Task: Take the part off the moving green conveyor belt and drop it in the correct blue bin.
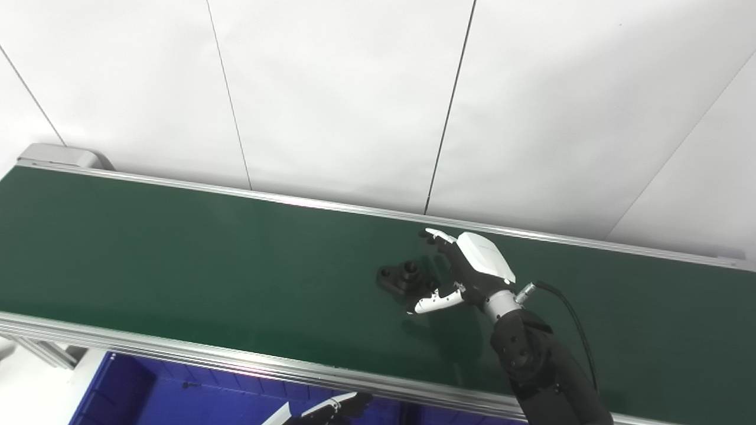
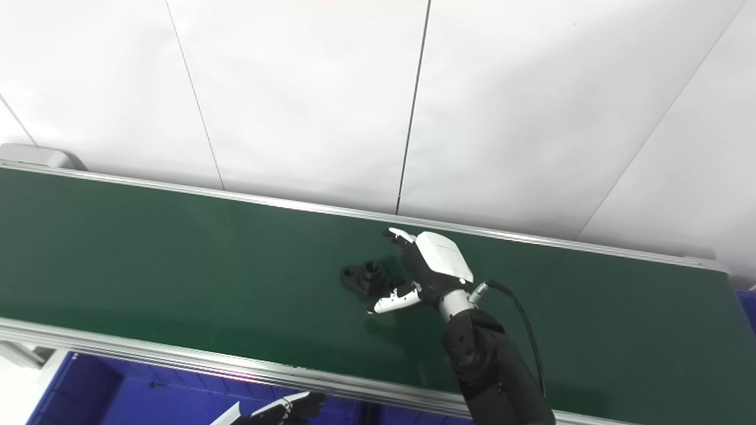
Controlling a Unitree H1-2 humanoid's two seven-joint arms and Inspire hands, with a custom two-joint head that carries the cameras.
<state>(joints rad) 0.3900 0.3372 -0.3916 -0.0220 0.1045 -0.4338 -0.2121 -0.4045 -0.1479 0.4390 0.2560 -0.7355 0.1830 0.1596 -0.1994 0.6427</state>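
A small black part [image 1: 401, 277] with a raised round boss lies on the green conveyor belt [image 1: 177, 260], a little right of the middle. My right hand [image 1: 466, 268] hovers just to the right of it, open, fingers spread toward the part and thumb [image 1: 437, 302] reaching under its near side; no grasp shows. My left hand [image 1: 331, 408] peeks in at the bottom edge, below the belt and over the blue bin [image 1: 177, 395]; only a small piece of it shows.
The belt's aluminium rails [image 1: 236, 360] run along its near and far sides. A white panelled wall [image 1: 354, 88] stands behind. A sliver of a second blue bin [image 2: 747, 307] shows at the right edge in the right eye view.
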